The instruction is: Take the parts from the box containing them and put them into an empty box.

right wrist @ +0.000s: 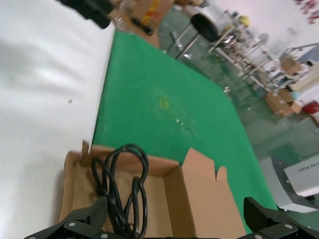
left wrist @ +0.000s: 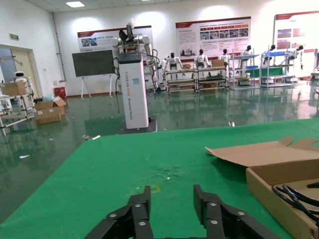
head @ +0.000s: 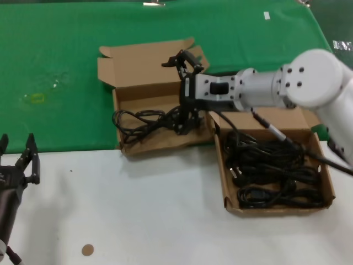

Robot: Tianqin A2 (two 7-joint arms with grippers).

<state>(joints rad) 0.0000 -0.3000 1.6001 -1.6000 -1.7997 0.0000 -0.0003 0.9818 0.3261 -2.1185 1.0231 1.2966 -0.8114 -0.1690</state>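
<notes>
The box with the ragged front wall lies at centre on the green cloth and holds one black power cord. My right gripper hovers over that box's right end, fingers spread wide and holding nothing. The right wrist view shows the gripper open above the cord on the box floor. The larger box to the right holds several coiled cords. My left gripper is open, parked at the far left over the white table, and also shows in the left wrist view.
A green cloth covers the far half of the table, and the near half is white. The centre box's lid stands open behind it. A small brown disc lies near the front left edge.
</notes>
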